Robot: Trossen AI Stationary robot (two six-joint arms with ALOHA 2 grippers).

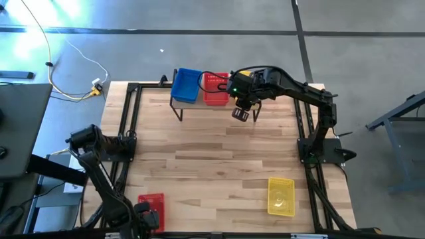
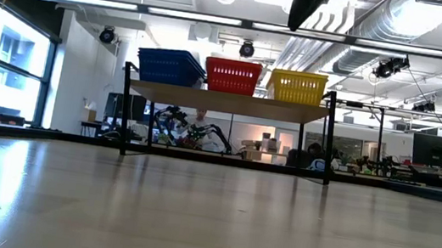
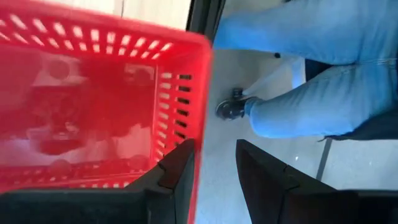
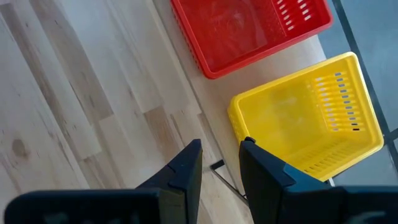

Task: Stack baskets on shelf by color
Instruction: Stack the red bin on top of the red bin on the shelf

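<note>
On shelf [image 2: 228, 102]: blue basket [image 2: 169, 66], red basket [image 2: 232, 76], yellow basket [image 2: 298, 87]; overhead, arm hides yellow. Right gripper [image 4: 221, 163] unclenched, empty, above yellow's edge. Left gripper [image 3: 214, 168] parted astride second red basket's [image 3: 93, 99] wall, table's near edge.

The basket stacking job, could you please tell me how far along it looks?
Done: blue, red and yellow plastic mesh baskets sit side by side on the light-wood shelf. In hand: the left pincer straddles the rim of a red mesh basket at the table's near edge; the right pincer hovers open above the shelf. Left: that red basket and a yellow one on the table.
</note>
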